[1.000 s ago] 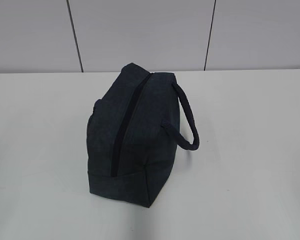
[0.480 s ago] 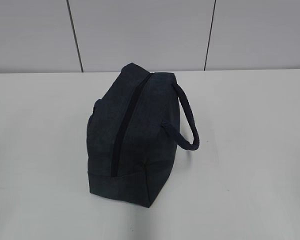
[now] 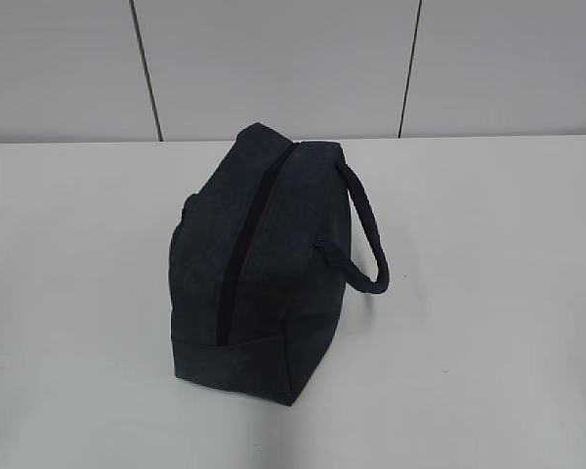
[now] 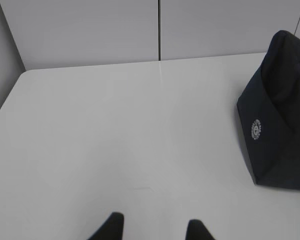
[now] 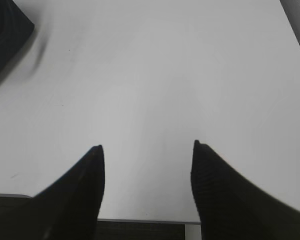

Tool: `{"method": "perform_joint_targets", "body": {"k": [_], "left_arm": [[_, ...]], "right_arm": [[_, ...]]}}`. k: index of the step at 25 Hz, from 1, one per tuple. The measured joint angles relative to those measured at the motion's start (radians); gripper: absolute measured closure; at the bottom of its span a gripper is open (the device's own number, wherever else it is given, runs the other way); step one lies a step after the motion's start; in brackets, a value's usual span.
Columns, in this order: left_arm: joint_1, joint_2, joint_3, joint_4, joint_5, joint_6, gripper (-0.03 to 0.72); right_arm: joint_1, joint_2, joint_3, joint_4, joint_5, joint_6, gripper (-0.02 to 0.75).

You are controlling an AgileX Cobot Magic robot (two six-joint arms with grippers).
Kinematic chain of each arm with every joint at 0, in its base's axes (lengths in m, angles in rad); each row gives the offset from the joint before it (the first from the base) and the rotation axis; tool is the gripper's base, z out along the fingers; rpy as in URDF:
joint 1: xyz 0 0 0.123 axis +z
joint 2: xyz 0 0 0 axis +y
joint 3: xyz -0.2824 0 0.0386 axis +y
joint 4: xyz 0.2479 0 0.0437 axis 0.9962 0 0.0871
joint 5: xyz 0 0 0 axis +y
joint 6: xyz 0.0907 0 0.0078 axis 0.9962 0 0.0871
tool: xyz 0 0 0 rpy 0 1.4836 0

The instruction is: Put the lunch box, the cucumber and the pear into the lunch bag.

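Observation:
The dark navy lunch bag stands on the white table, its long zipper shut along the top and its strap handle looping out to the right. It also shows at the right edge of the left wrist view and at the top left corner of the right wrist view. My left gripper is open and empty over bare table, well left of the bag. My right gripper is open and empty near the table's front edge. The lunch box, cucumber and pear are out of view.
A grey panelled wall stands behind the table. The table's left edge and front edge show in the wrist views.

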Motion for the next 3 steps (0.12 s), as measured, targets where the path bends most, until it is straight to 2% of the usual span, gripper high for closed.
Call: {"method": "perform_joint_targets", "body": {"k": [3], "left_arm": [[0.000, 0.000, 0.000, 0.000, 0.000, 0.000, 0.446]], "right_arm": [[0.000, 0.000, 0.000, 0.000, 0.000, 0.000, 0.307]]}}
